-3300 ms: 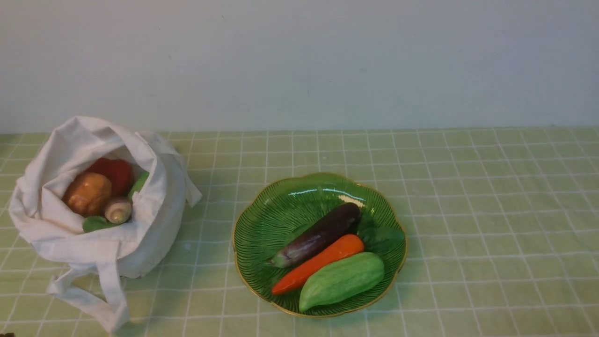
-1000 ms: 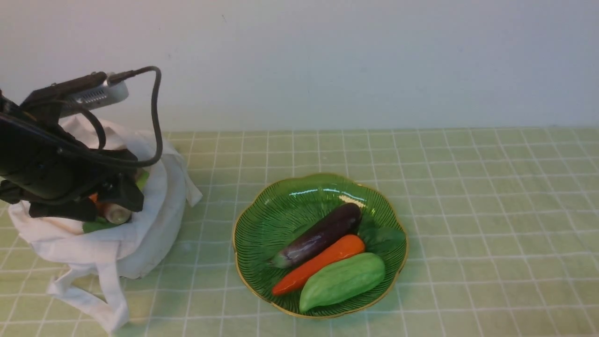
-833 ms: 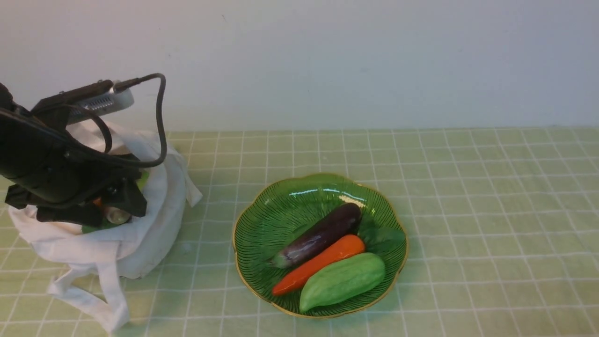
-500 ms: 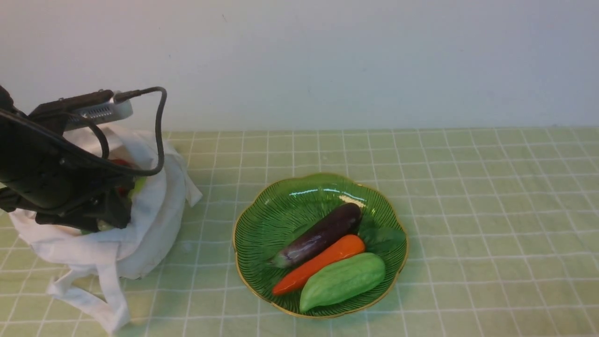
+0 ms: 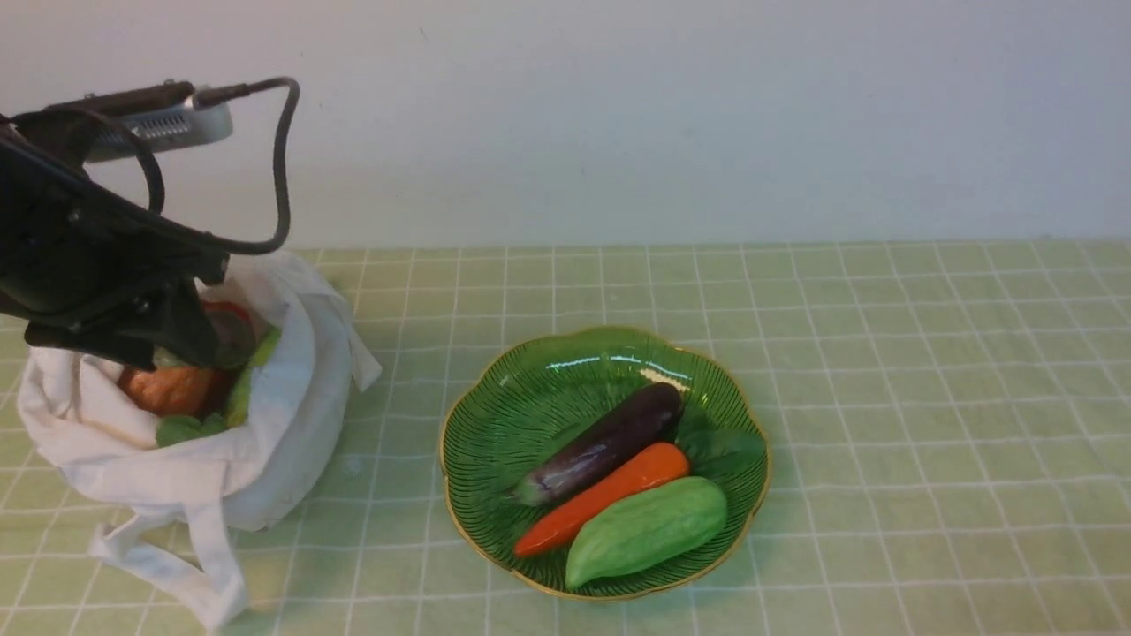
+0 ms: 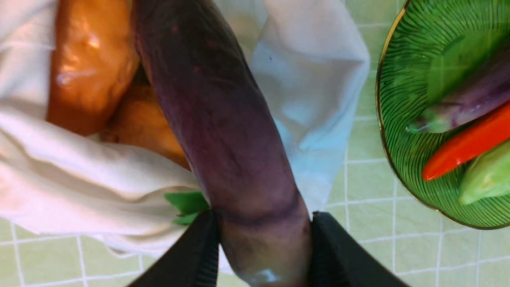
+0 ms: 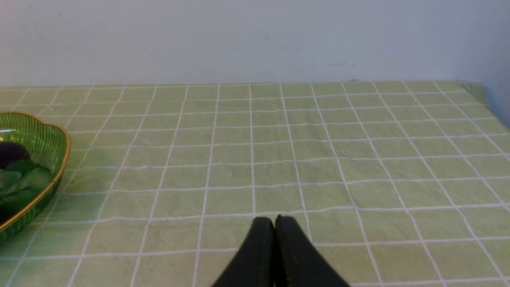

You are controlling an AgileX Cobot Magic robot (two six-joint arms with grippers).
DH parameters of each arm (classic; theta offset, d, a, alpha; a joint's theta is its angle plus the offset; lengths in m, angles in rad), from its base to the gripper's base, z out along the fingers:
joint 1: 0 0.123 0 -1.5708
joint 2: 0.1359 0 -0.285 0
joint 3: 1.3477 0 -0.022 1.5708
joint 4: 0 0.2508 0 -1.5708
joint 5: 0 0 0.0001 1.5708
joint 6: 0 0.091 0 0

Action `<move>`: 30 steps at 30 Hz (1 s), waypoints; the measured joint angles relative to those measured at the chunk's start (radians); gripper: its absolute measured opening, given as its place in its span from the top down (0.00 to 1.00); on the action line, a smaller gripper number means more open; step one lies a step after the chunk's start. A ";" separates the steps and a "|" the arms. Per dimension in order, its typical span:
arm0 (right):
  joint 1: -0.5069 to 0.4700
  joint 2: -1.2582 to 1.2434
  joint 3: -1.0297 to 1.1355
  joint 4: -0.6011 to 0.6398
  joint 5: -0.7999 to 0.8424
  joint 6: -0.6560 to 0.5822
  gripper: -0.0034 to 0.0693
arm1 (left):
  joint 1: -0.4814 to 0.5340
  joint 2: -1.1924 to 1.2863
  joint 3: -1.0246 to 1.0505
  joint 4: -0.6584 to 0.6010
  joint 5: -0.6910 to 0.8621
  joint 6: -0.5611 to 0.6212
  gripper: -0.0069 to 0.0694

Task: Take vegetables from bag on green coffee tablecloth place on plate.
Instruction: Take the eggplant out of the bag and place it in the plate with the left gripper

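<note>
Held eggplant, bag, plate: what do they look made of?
The held eggplant, in the left gripper: smooth, faintly shiny skin, likely moulded plastic or similar; cannot tell which. The bag: soft white woven cloth, matte; it creases and slumps. The plate: glossy, probably glazed ceramic or glass; sharp highlights, fine ribs, gold rim.

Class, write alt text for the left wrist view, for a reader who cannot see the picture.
The left gripper is shut on one end of a dark purple eggplant, held over an open white bag with orange-brown vegetables inside. Beside the bag, on the green checked tablecloth, a green plate holds a second eggplant and a carrot.
</note>
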 joint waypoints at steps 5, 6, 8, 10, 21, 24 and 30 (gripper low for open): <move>0.000 0.000 0.000 0.000 0.000 0.000 0.97 | 0.000 -0.112 0.000 0.019 0.007 -0.026 0.57; 0.000 0.000 0.000 0.000 0.000 0.000 0.97 | 0.000 -0.146 0.002 0.019 0.007 -0.031 0.57; 0.000 0.000 0.000 0.000 0.000 0.000 0.97 | 0.000 -0.206 0.012 0.019 0.007 -0.036 0.57; 0.000 0.000 0.000 0.000 0.000 0.000 0.97 | 0.000 -0.246 0.028 0.014 0.008 -0.036 0.57; 0.000 0.000 0.000 0.000 0.000 0.000 0.97 | -0.050 -0.537 0.327 -0.371 0.028 0.248 0.57; 0.000 0.000 0.000 0.000 0.000 0.000 0.97 | -0.086 -0.524 0.383 -0.470 0.008 0.342 0.57; 0.000 0.000 0.000 0.000 0.000 0.000 0.97 | -0.220 -0.345 0.414 -0.589 -0.122 0.523 0.57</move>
